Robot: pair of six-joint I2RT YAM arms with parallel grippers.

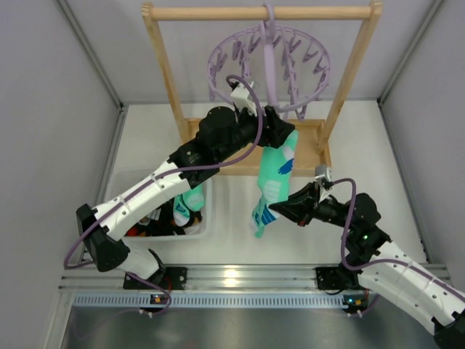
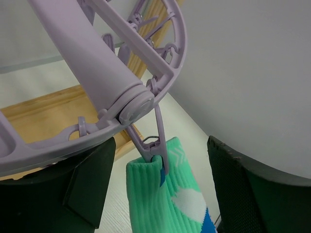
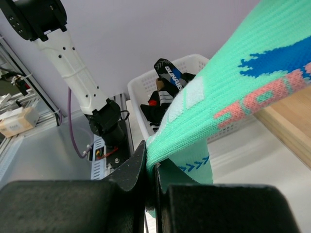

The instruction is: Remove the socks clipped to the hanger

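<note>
Teal sock (image 1: 275, 174) hangs mid-frame, cuff held in a clip (image 2: 158, 141) of the hanger (image 1: 211, 67) at upper centre, left gripper (image 2: 163, 194) spread astride that clip, right gripper (image 3: 150, 170) pinching the sock's lower part; other socks (image 1: 190, 200) lie in the basket (image 1: 211, 212) lower left, so likely one sock left.

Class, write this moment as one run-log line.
left gripper: open, astride clip | right gripper: shut on teal sock | teal sock: clipped to hanger | basket: other socks inside
</note>
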